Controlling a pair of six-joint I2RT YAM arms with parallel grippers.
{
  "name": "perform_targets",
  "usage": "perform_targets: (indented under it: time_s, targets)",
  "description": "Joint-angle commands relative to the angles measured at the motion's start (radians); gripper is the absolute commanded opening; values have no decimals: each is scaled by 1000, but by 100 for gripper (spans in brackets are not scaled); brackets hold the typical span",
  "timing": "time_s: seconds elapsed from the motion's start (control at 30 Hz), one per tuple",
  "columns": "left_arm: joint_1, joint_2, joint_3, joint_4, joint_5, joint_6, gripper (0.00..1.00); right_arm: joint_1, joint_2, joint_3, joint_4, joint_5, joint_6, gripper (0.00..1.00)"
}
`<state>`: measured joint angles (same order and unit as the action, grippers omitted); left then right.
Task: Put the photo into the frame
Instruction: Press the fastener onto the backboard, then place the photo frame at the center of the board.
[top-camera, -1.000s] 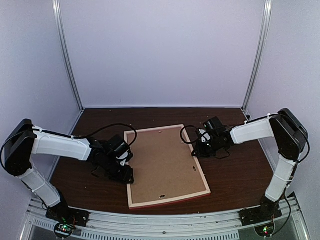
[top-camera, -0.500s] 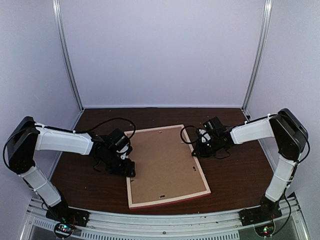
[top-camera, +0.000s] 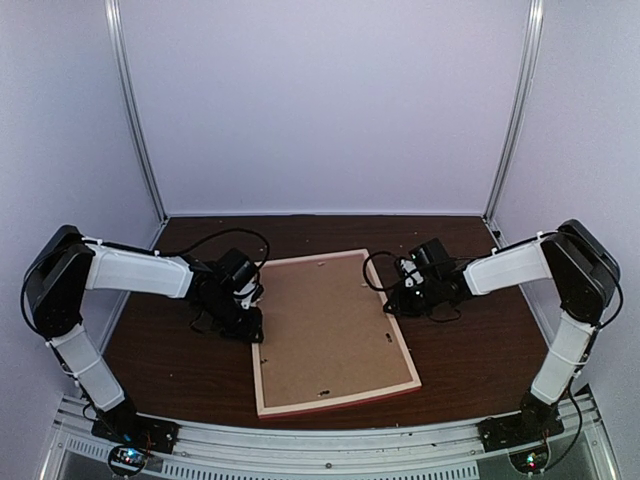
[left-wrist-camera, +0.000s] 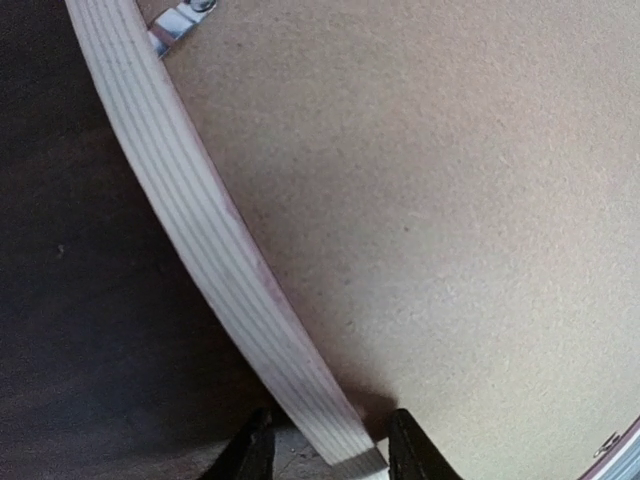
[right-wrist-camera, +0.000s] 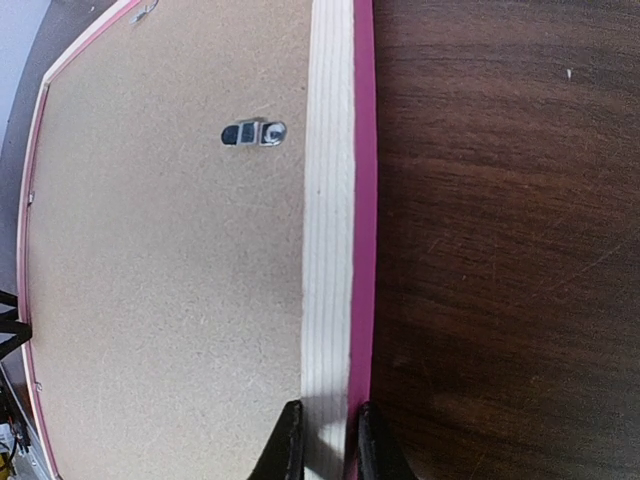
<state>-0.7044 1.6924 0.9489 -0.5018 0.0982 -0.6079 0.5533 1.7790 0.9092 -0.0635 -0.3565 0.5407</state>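
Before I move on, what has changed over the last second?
The left gripper slid along the left edge of the frame, toward its far corner, and now straddles that rail. The right gripper stayed clamped on the right edge; the frame did not shift.

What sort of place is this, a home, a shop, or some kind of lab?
Probably a robot test booth in a lab: plain pale walls with metal posts, two robot arms bolted to a rail, and a frame lying on a dark table.

top: high, fwd-down, far | wrists: close, down | shared: frame
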Motion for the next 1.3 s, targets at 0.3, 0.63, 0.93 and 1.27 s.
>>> perform_targets:
  time_s: [0.3,0.63,0.93,1.27]
  targets:
    - [26,42,45,-38,-81,103,25,69,-101,-89,-96,12,77,32]
    - [34,31,55,-43,-81,176,22,92,-218,-84,-231,70,34,47]
    - [34,28,65,-45,-49,222,15,178,-249,-99,-278,146,47,54]
    - [34,7,66,-59,-46,164,19,273,-193,-79,-286,172,107,54]
